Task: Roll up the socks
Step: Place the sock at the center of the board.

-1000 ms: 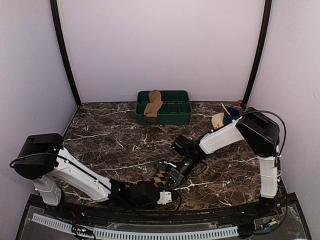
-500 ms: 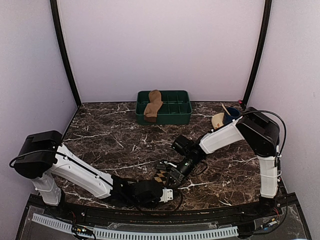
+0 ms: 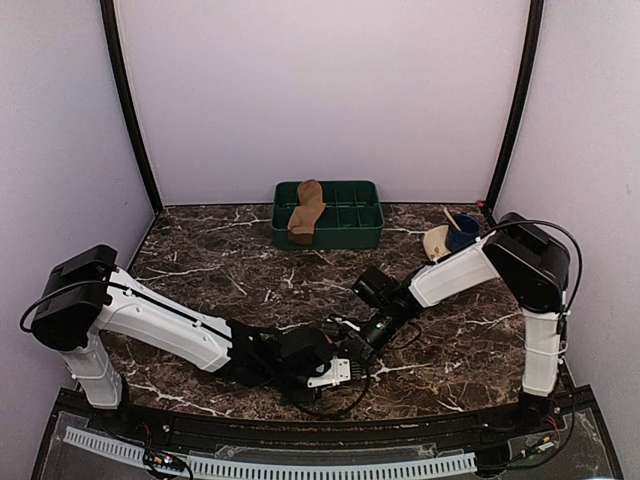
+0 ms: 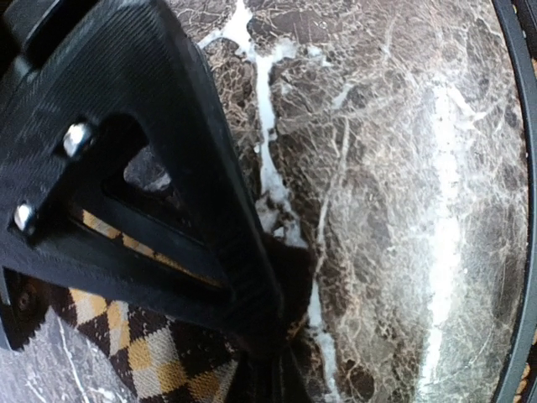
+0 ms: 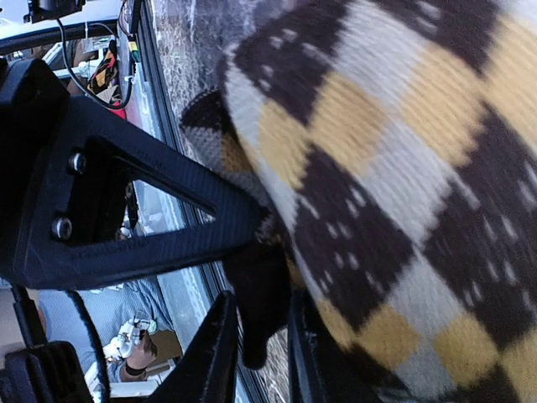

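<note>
The argyle sock, dark brown and tan diamonds, fills the right wrist view and shows at the lower left of the left wrist view. In the top view both grippers hide it. My left gripper is shut on the sock's dark edge near the table's front middle. My right gripper is open, its fingers parted around the dark cuff, right against the left one. The plain tan sock lies draped in the green tray.
The green compartment tray stands at the back centre against the wall. A tan bowl and a blue cup sit at the back right. The table's black front rail runs just in front of the grippers.
My left gripper has closed on the argyle sock and turned, covering the sock in the top view. The right gripper's jaws have parted.
</note>
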